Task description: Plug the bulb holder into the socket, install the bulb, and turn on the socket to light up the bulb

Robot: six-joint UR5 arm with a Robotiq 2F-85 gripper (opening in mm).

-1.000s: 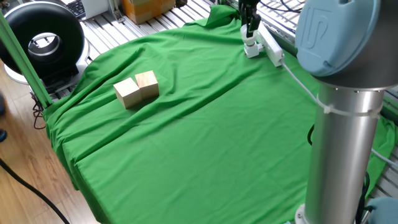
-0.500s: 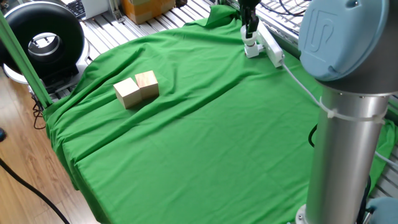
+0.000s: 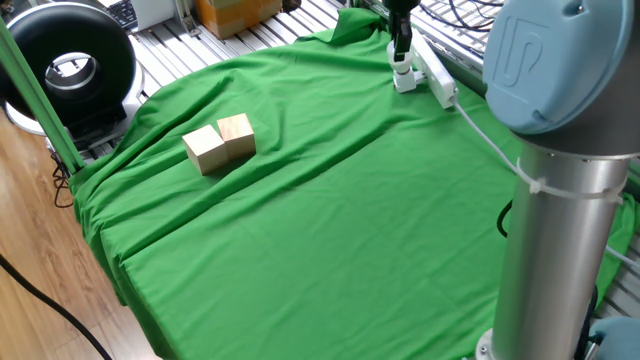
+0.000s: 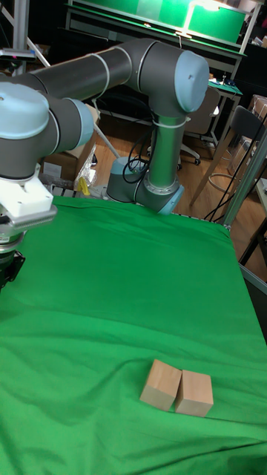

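In the fixed view my gripper [image 3: 402,52] hangs at the far edge of the green cloth, its dark fingers pointing down onto a small white piece [image 3: 404,78]. That piece stands on the cloth against the near left side of the socket [image 3: 437,78], a long white strip with a white cable [image 3: 490,140]. The piece is too small to tell whether it is the bulb holder, the bulb, or both stacked. The finger gap is too small to read. In the tall fixed view only the gripper's edge [image 4: 6,271] shows at the left border; the socket is out of frame.
Two wooden blocks [image 3: 220,142] lie side by side on the left of the green cloth [image 3: 330,220], also seen as blocks [image 4: 178,390] near the front. The arm's grey column [image 3: 560,230] fills the right foreground. A black round device [image 3: 70,65] stands off the table at left.
The gripper has turned slightly in place at the far edge and the arm's near joint shifted a little right. The white piece and the blocks stay where they were.
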